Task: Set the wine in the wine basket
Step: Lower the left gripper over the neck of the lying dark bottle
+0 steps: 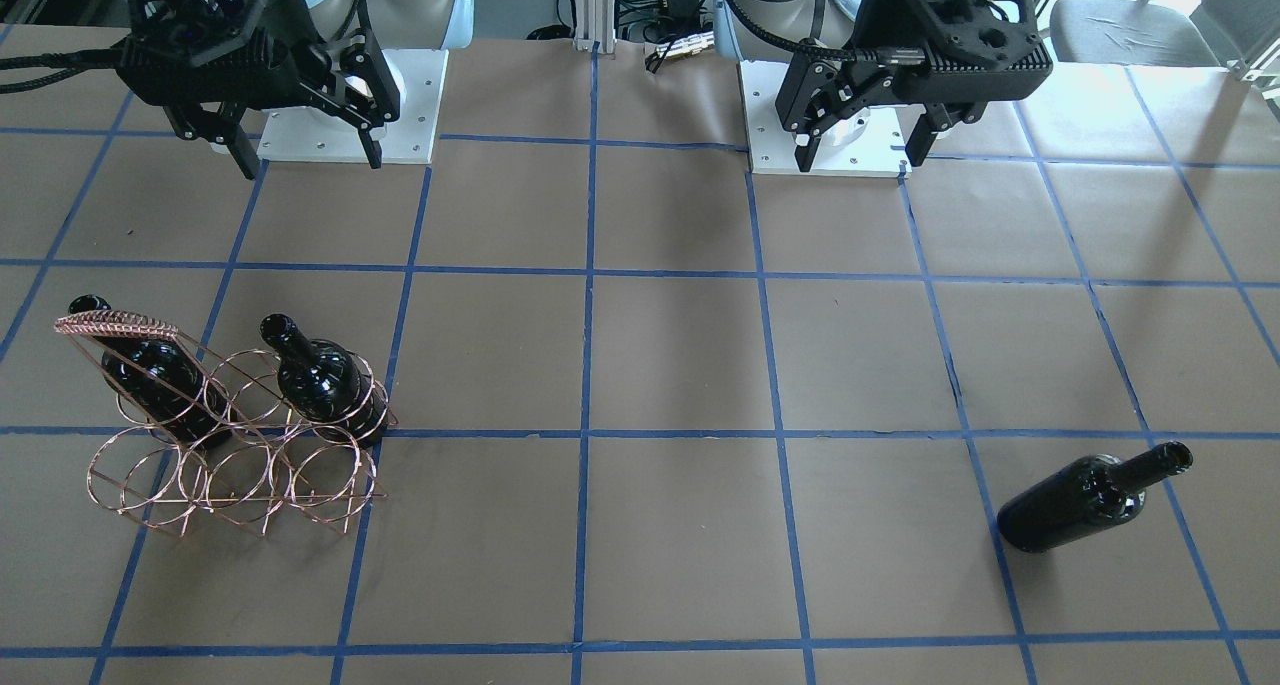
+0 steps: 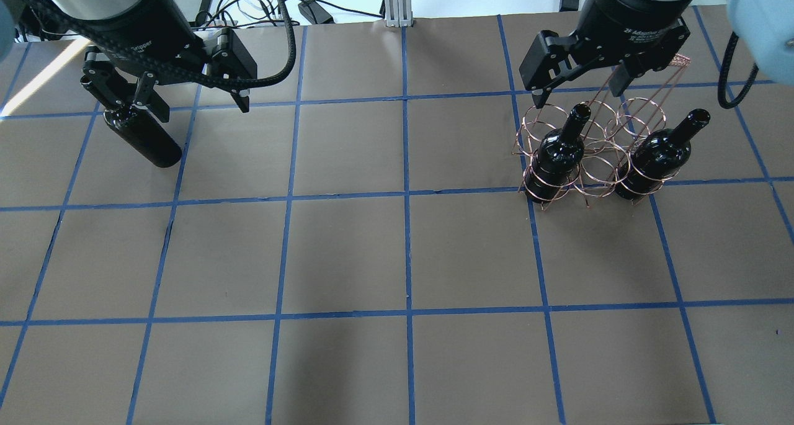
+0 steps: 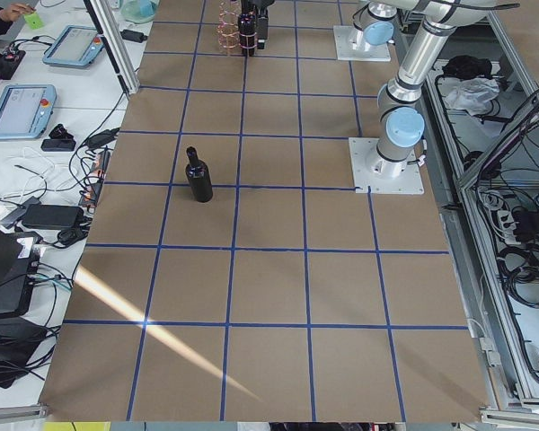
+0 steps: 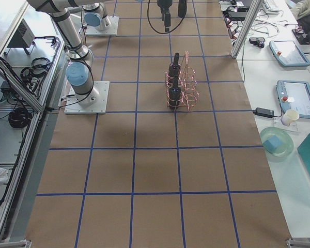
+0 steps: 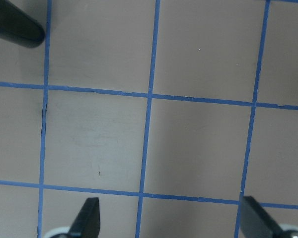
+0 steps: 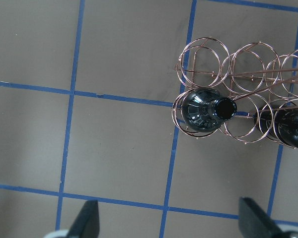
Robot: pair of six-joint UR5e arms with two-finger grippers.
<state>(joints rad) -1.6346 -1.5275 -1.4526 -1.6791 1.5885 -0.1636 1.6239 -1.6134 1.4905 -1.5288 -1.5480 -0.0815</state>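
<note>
The wine [image 1: 1085, 497] is a dark glossy bottle with an open rimmed mouth. It stands upright and alone on the table on my left side, and also shows in the overhead view [image 2: 144, 137] and the exterior left view [image 3: 198, 180]. My left gripper [image 1: 862, 150] is open and empty, raised above the table back from the bottle; a corner of the bottle [image 5: 15, 27] shows in its wrist view. The copper wire wine basket [image 1: 250, 475] stands on my right side. My right gripper [image 2: 577, 90] is open and empty, high above the basket [image 6: 248, 77].
Two capped dark bottles [image 1: 150, 375] [image 1: 325, 380] sit in the basket's loops, necks up. The brown table [image 1: 680, 365] has a blue tape grid. The two arm base plates [image 1: 830, 115] lie at the robot's side of the table.
</note>
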